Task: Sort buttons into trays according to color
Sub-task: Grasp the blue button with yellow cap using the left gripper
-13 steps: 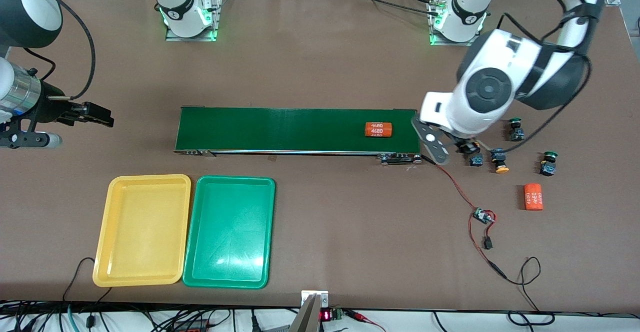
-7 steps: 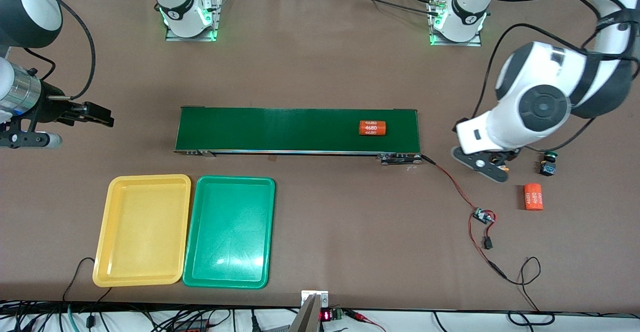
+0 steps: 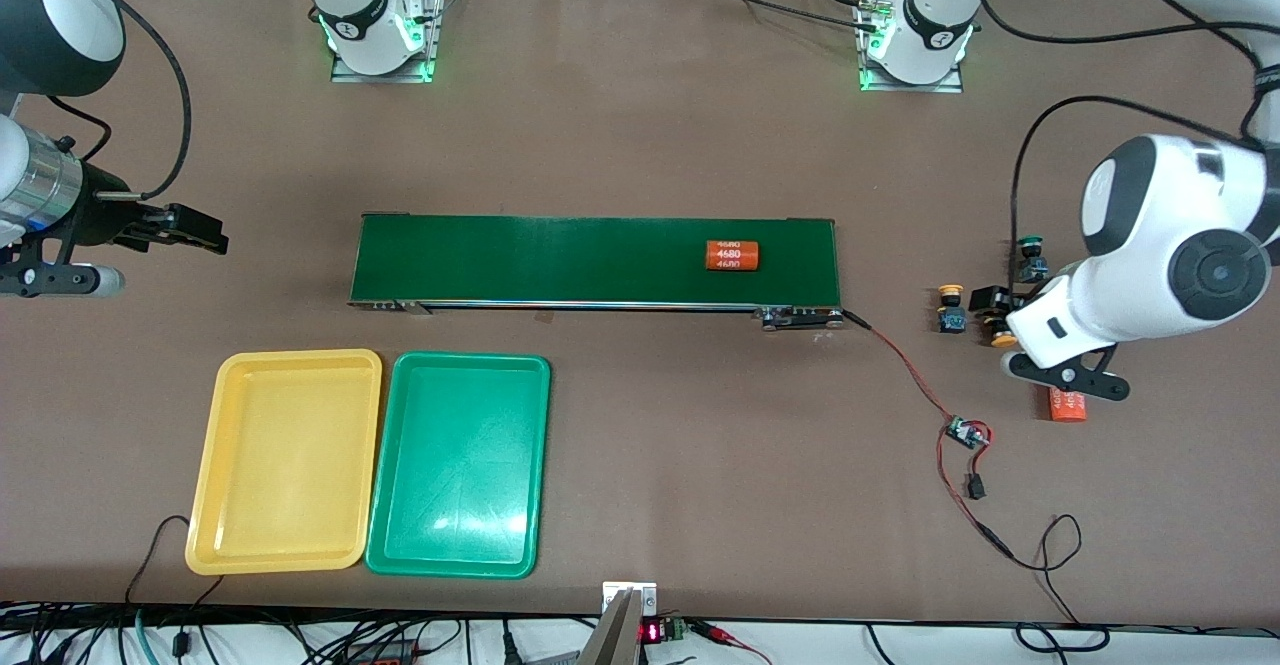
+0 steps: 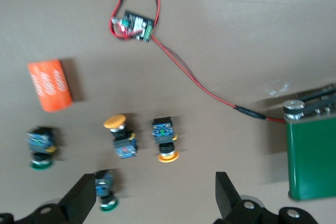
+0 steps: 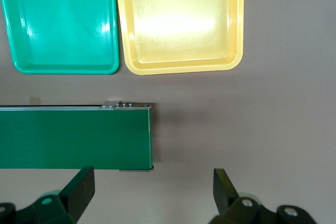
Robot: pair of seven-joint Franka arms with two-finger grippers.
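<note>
Hovering over the button cluster at the left arm's end of the table, left gripper (image 4: 152, 203) spread wide, nothing between the fingers. Right gripper (image 5: 149, 195) waiting over bare table by the belt (image 3: 560, 259) end near the right arm, also spread wide and empty.

All four buttons on the table past the belt's other end: two yellow buttons (image 4: 119, 136) (image 4: 165, 140) side by side, two green buttons (image 4: 38, 148) (image 4: 104, 188) near them. None sorted yet; yellow tray (image 3: 285, 462) and green tray (image 3: 458, 465) touching edge to edge, nearer the front camera than the belt.

Handling, judged: small, light, rigid plastic; round caps likely slick and prone to rolling out of a pinch, so better to grab across the squarer black-and-blue body. Buttons lying tipped, so likely to skid if nudged.

Left wrist view showing all four buttons, a cylinder (image 4: 50, 85) and the wired board (image 4: 135, 24); front view hiding one green button and the top of that cylinder under the arm. Front view alone showing a second cylinder (image 3: 733, 255) on the belt.
</note>
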